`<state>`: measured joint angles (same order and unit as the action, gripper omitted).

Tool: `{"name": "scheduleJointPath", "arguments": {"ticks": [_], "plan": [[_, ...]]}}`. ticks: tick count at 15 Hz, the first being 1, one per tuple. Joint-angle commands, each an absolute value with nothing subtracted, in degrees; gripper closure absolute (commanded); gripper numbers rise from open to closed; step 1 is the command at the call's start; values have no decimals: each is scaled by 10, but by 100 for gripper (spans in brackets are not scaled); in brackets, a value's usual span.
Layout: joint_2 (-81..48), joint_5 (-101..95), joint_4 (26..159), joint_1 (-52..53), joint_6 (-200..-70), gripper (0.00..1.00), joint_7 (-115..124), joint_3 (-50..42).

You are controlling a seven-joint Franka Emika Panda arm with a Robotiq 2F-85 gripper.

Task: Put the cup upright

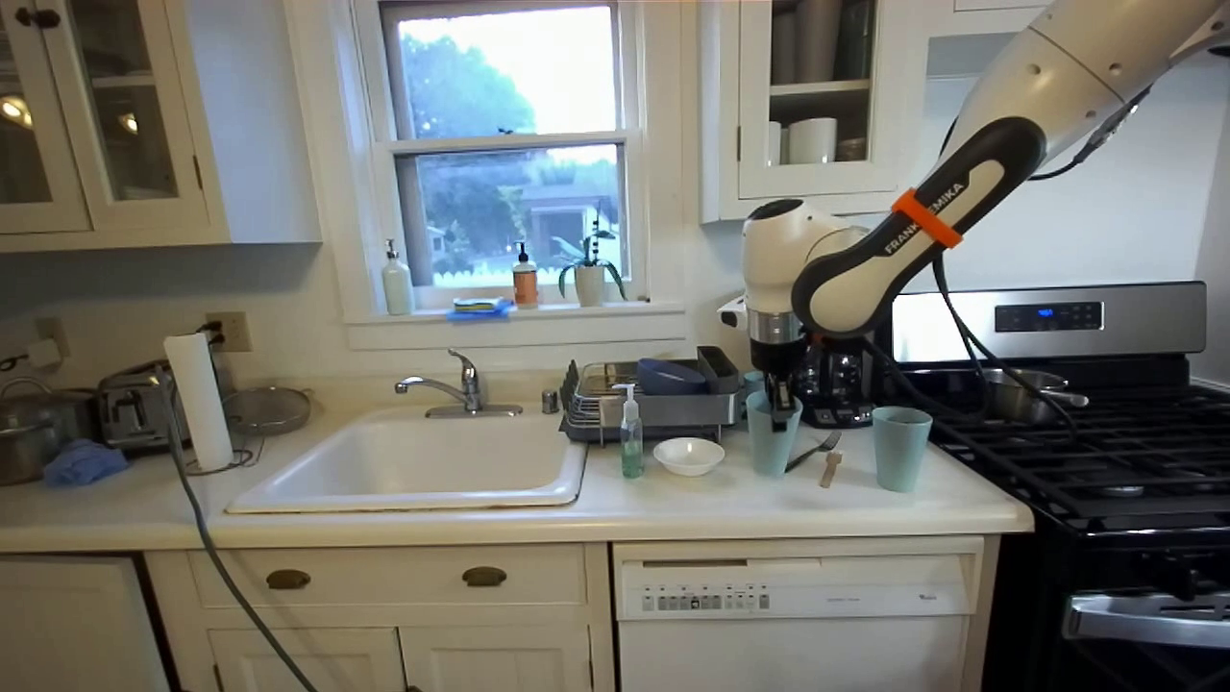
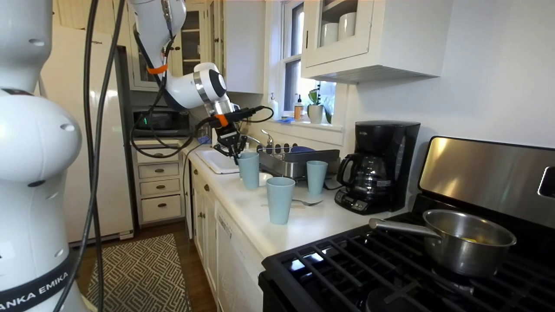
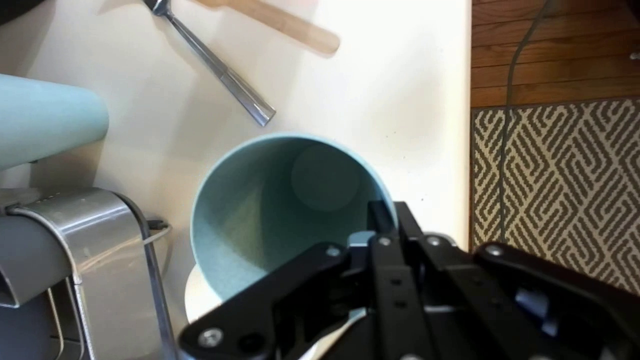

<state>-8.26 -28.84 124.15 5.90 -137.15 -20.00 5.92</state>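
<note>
In an exterior view, the window (image 1: 506, 142) sits at upper centre and admits daylight; glass-fronted cabinets (image 1: 125, 106) are mounted at upper left and upper right. The white counter (image 1: 826, 511) lies below centre. In an exterior view, the pale wall (image 2: 498, 73) occupies the upper right; a patterned rug (image 2: 141, 275) lies on wood floor (image 2: 194, 268), lower left.

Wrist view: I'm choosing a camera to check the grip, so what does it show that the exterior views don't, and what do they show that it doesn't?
Only the wrist view: the inner bottom of the held cup, with one finger plainly inside.
Only the exterior views: the window, sink, pan, stove and stove-side cup.
Shared: the held cup, the pincer, the fork, the rack and the rack-side cup.
</note>
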Motion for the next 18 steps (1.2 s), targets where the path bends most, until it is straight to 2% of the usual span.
{"name": "scheduleJointPath", "arguments": {"ticks": [1, 6, 7, 8, 10, 13, 18], "plan": [[-111, -292, 1226, 61, -1372, 99, -208, 57], [-132, -288, 1216, 59, -1380, 99, -219, 57], [-135, -293, 1214, 60, -1381, 71, -220, 56], [-136, -292, 1211, 60, -1382, 69, -221, 56], [-132, -285, 1200, 57, -1382, 57, -224, 56], [-109, -262, 1184, 52, -1367, 35, -224, 57], [12, -125, 1205, 42, -1247, 0, -190, 58]]}}
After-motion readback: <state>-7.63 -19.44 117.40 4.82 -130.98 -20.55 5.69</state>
